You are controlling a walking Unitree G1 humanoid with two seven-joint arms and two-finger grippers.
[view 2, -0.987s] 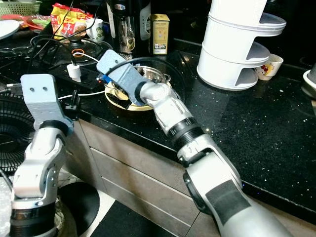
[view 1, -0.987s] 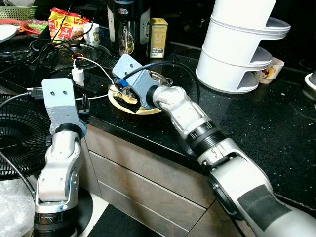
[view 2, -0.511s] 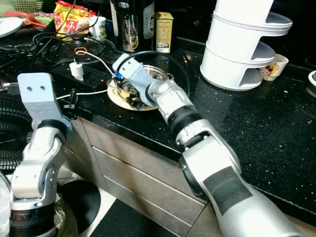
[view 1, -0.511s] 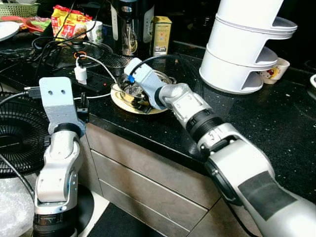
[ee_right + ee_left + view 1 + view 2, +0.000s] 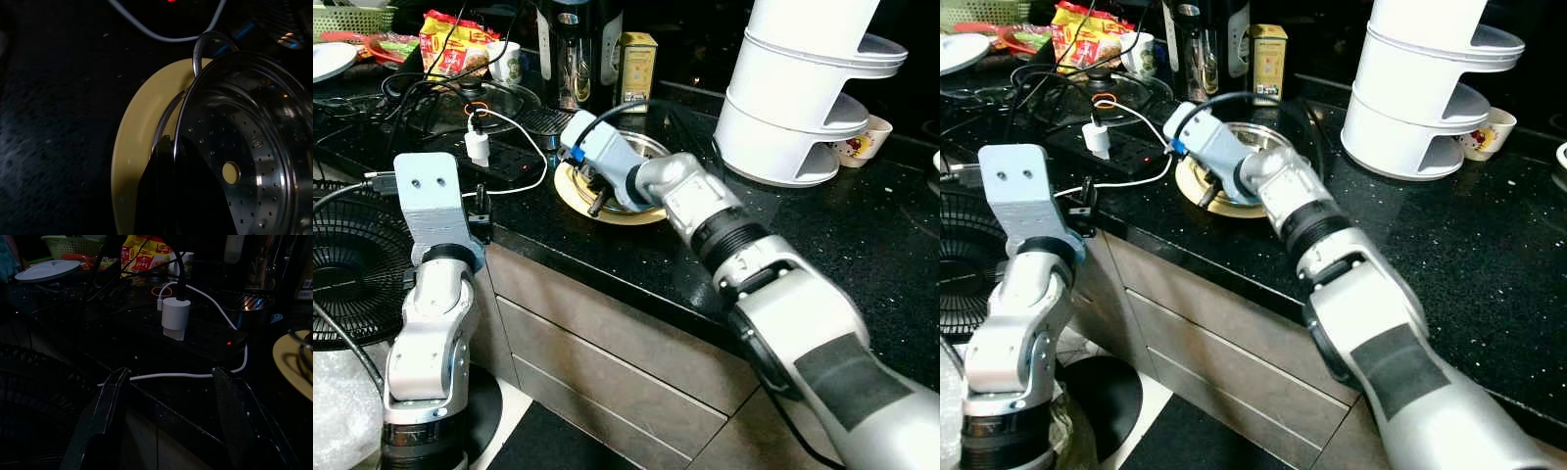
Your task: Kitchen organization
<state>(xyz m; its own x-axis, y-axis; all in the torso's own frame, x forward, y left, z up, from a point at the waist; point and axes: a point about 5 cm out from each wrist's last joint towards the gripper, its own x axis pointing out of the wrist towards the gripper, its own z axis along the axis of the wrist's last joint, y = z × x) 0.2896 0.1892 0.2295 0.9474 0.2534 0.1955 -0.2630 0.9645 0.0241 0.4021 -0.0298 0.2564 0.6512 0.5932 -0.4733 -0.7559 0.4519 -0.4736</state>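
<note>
Right hand point(image 5: 1217, 186) now lower, pinching perforated steel steamer basket's point(image 5: 244, 147) thin rim over round yellow plate point(image 5: 132, 161).

From my seat I take the plate point(image 5: 576, 192) on the counter point(image 5: 822, 245) as the mark. The steamer basket point(image 5: 244, 142) sits on it, with my right gripper point(image 5: 172, 147) at the basket's rim. The charger point(image 5: 477, 148) and power strip point(image 5: 205, 340) lie left of the plate, the tin point(image 5: 637, 65) behind it, the stacked containers point(image 5: 803, 98) to its right.
</note>
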